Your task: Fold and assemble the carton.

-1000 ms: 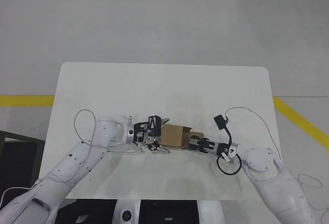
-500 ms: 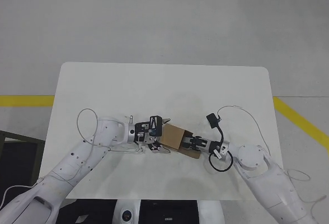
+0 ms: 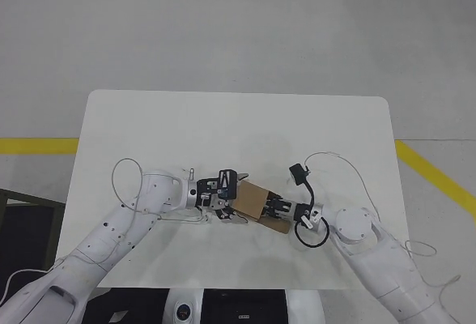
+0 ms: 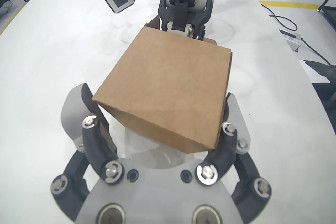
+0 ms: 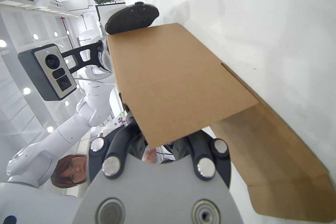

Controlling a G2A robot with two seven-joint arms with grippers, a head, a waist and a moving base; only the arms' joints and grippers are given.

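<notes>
1. brown carton (image 3: 252, 200), partly folded, held tilted over the near middle of the white table (image 3: 141, 130), one flap (image 5: 275, 156) lying open, its visible faces plain brown
2. left gripper (image 3: 224, 199) spans one end, fingers spread wide and pressed against both sides
3. right gripper (image 3: 277, 208) reaches into the opposite, open end with nearly closed fingers

The brown carton (image 3: 257, 201), folded into a box with 1 end flap open, is held askew over the table's (image 3: 222, 121) middle.
</notes>
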